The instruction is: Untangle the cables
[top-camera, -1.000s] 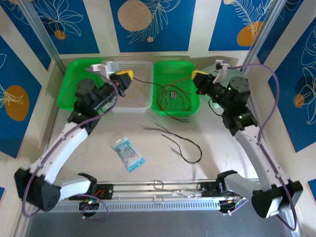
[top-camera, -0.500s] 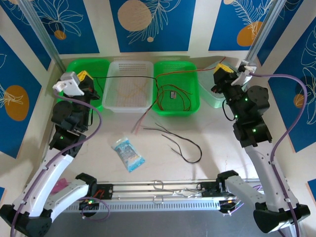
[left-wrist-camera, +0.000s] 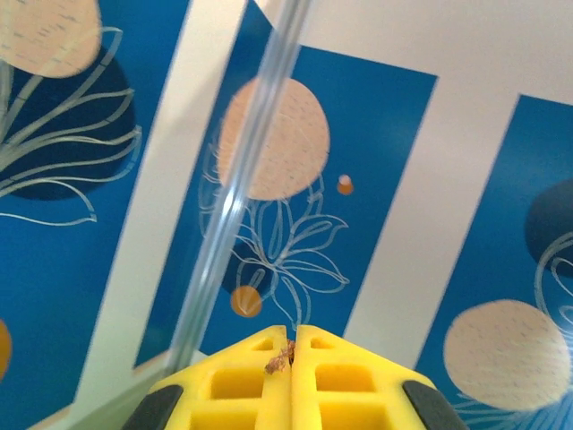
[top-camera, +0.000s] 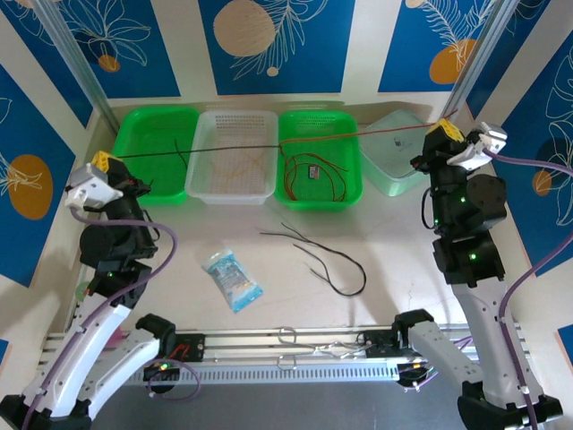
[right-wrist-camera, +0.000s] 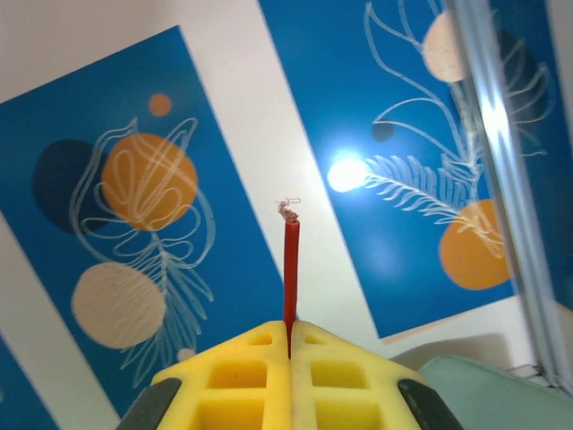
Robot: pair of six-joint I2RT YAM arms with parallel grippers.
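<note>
One thin line hangs taut across the trays, dark cable (top-camera: 206, 149) on the left half and red cable (top-camera: 376, 133) on the right half. My left gripper (top-camera: 105, 162) is shut on its dark end at the far left; frayed copper strands (left-wrist-camera: 279, 359) poke out between the yellow fingers (left-wrist-camera: 242, 385). At the far right, my right gripper (top-camera: 445, 131) is shut on the red end, with a short red stub (right-wrist-camera: 291, 269) above the closed jaws. More red and dark cables (top-camera: 313, 175) lie in the right green tray (top-camera: 351, 193). Pale cables (top-camera: 237, 166) lie in the white tray (top-camera: 228, 195). Black cables (top-camera: 336, 264) lie on the table.
A left green tray (top-camera: 134, 184) and a pale green lid (top-camera: 394, 166) flank the other trays. A blue packet (top-camera: 233, 279) lies on the table left of centre. A metal rail (top-camera: 295, 345) runs along the near edge between the arm bases.
Both arms have swung outward, left gripper to the left and right gripper to the right. The cable between them has risen out of the trays and drawn taut.
</note>
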